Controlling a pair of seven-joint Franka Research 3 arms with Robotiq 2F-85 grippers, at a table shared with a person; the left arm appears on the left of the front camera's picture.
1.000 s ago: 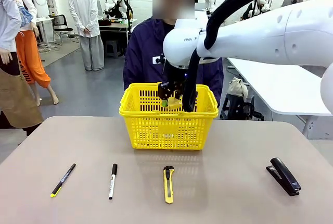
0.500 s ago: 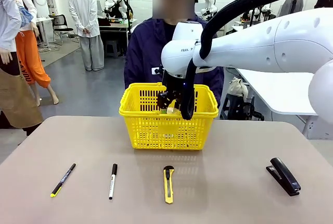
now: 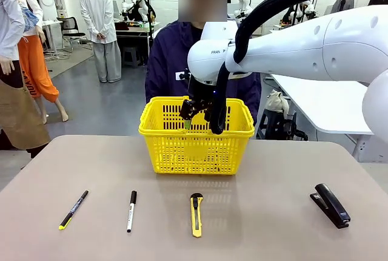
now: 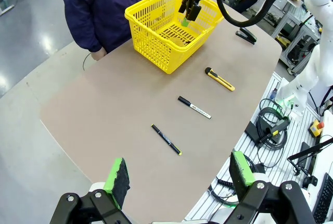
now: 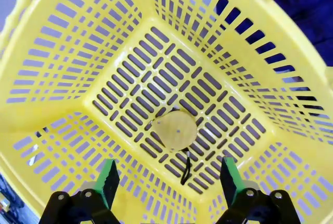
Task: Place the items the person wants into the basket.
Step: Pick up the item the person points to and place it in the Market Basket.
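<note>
My right gripper [image 3: 199, 121] hangs open over the yellow basket [image 3: 182, 152], its fingers just inside the rim. In the right wrist view the round yellow tape measure [image 5: 174, 129] lies on the basket [image 5: 62, 67] floor, below the empty right gripper [image 5: 169, 182], with its short black strap beside it. The white marker [image 3: 131, 210] and the yellow-and-black utility knife [image 3: 196, 214] lie on the table's near side. The person [image 3: 173, 61] stands behind the basket. My left gripper [image 4: 179, 174] is open and empty, high above the table's end, far from the basket [image 4: 156, 52].
A black pen with a yellow tip [image 3: 73, 209] lies left of the marker. A black stapler [image 3: 330, 205] sits at the near right. Bare tabletop lies between the basket and the row of items.
The right gripper opened and let go of the tape measure, which now lies on the basket floor. The gripper has stayed at about the same height. The left arm has not moved.
</note>
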